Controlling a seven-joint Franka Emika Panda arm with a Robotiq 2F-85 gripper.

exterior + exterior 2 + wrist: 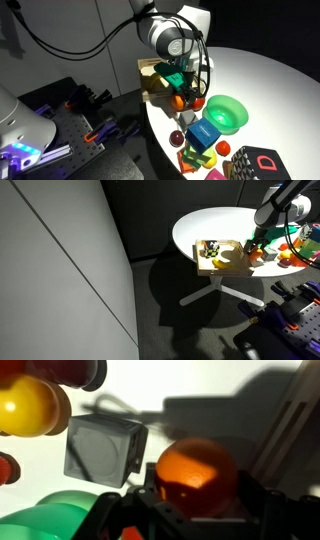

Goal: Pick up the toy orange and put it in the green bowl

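- The toy orange [195, 478] sits on the white table [255, 70], near the green bowl [238, 120] on the side towards the wooden tray.
- The gripper [184, 92] is down over it. In the wrist view the jaws stand close on either flank of the fruit, about as far apart as it is wide. I cannot tell whether they are pressing it yet.
- It looks like a small, hollow plastic ball, so probably very light and stiff, and not fragile.
- The skin is smooth and glossy, so I'd expect it to squirt out if pinched off-centre.
- The best hold, to my eye, is straight across the widest part, with the pads level.
- A grey cube [103, 448] lies just beside the orange, on the side towards the bowl.
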